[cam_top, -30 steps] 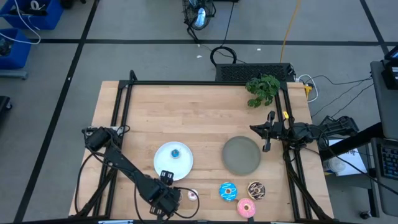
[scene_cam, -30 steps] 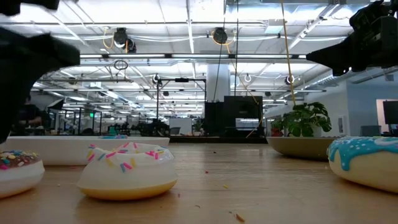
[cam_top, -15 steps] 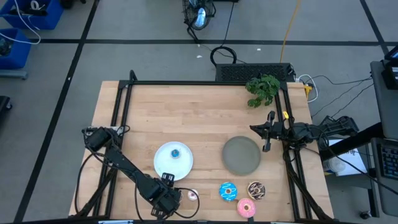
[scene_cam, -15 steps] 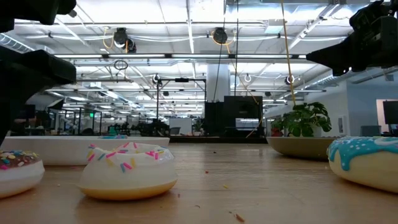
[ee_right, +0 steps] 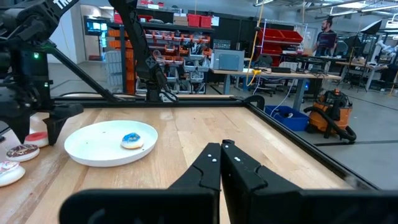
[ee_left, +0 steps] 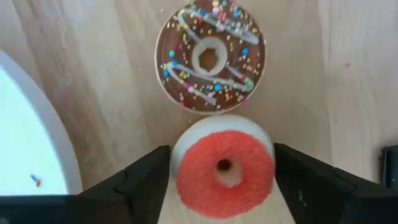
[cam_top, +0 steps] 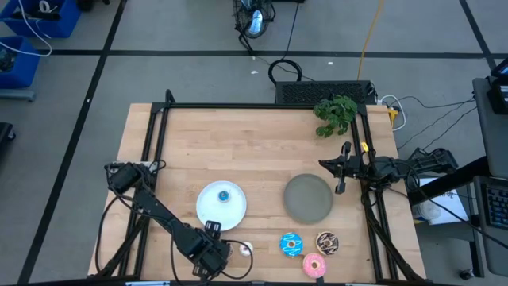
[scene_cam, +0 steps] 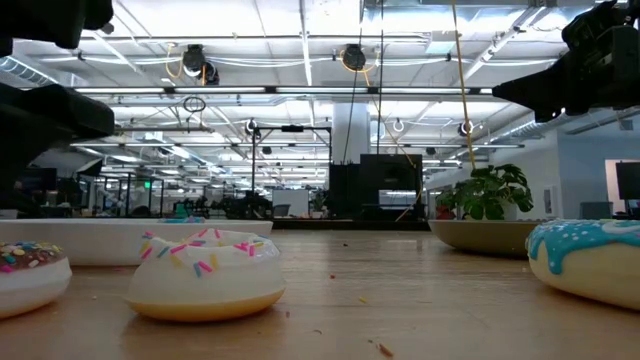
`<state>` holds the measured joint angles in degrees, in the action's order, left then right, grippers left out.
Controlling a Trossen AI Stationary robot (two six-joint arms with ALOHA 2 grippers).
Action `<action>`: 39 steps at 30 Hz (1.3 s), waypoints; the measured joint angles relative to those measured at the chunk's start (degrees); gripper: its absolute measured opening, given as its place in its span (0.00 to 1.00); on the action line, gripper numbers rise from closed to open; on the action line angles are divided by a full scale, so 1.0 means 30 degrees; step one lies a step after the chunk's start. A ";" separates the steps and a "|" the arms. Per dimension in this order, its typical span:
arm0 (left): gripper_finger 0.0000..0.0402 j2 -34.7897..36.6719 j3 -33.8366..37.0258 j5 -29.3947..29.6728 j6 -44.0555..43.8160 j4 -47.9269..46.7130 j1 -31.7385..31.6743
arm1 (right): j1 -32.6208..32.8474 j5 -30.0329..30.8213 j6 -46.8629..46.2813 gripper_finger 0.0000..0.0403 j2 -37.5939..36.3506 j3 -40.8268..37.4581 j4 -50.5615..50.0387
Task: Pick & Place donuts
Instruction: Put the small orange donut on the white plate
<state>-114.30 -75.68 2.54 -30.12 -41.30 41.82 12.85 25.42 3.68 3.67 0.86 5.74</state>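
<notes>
Left wrist view, nearest first: the left gripper [ee_left: 224,180] stands spread either side of the red donut [ee_left: 225,173], fingers [ee_left: 144,180] close beside it, not clearly pressing. At the donut's 12 o'clock the tiny brown donut [ee_left: 210,57] nearly touches it; the white plate [ee_left: 28,143] curves at 9 o'clock, holding the tiny blue donut [cam_top: 225,195]. In the high view, the right gripper [ee_right: 221,163] is pressed together beside the grey plate [cam_top: 308,198].

No text, label or number can be read anywhere except the letters TR on the left arm, in the right wrist view.
</notes>
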 joint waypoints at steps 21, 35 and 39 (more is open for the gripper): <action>0.25 0.0000 -0.3766 -0.0105 -0.0647 -0.3413 -0.0206 | 0.0001 0.0003 0.0000 0.00 -0.0003 -0.0003 0.0005; 0.38 0.0000 -1.1435 0.3339 0.0630 -1.4530 -0.2548 | -0.0003 -0.0005 0.0000 0.00 -0.0003 0.0000 0.0009; 0.40 0.0000 -1.2008 0.2689 0.1836 -1.4688 -0.3210 | 0.0000 -0.0026 0.0000 0.00 -0.0003 0.0000 0.0007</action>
<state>-114.30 -111.70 10.61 -24.62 -85.37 32.19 12.85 25.34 3.68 3.66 0.86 5.76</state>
